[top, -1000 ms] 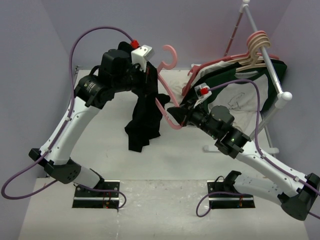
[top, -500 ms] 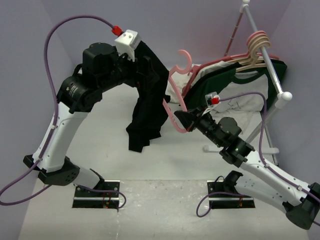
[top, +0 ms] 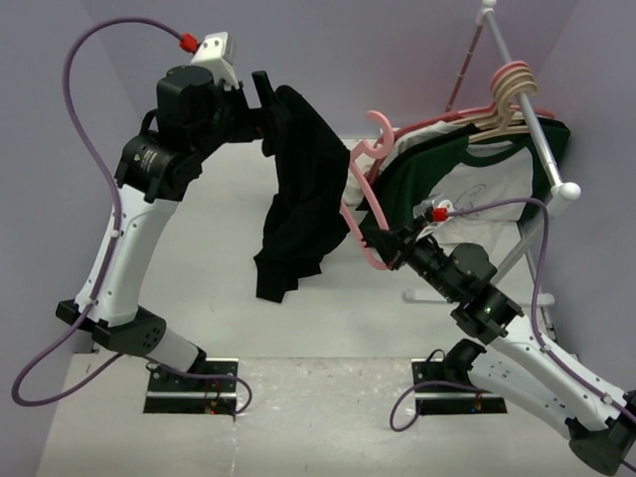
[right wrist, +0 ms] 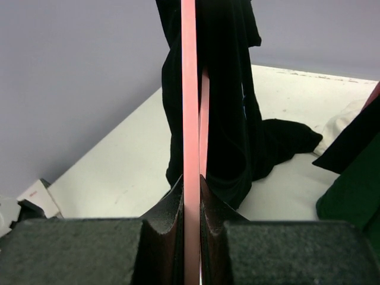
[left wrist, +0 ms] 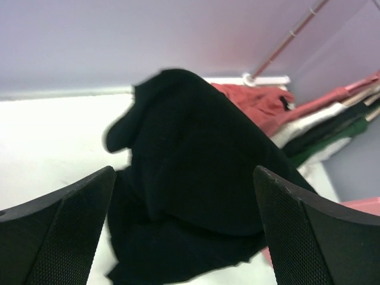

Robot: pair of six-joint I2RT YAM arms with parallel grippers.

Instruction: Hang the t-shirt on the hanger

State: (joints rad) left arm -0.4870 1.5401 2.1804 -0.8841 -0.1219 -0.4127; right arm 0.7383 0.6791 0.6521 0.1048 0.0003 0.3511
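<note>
Let go by the open left gripper at about 11 o'clock over the table, the black t-shirt drops in a long bunched fold toward the middle, and its lower end seems to reach the tabletop. In the left wrist view the two fingers stand wide apart, unclenched, with the dark cloth bulging across the gap ahead of them. The right gripper is clamped tight on the pink hanger, pinching a thin bar at its 6 o'clock end, while the hook points up toward 12 o'clock. In the right wrist view that bar runs straight up from between the pressed fingers, with the shirt just behind it. The hanger stands on edge along the shirt's 3 o'clock side, touching or nearly touching the cloth. At 2 o'clock a clothes rack carries cream hangers and a green shirt with a white front.
</note>
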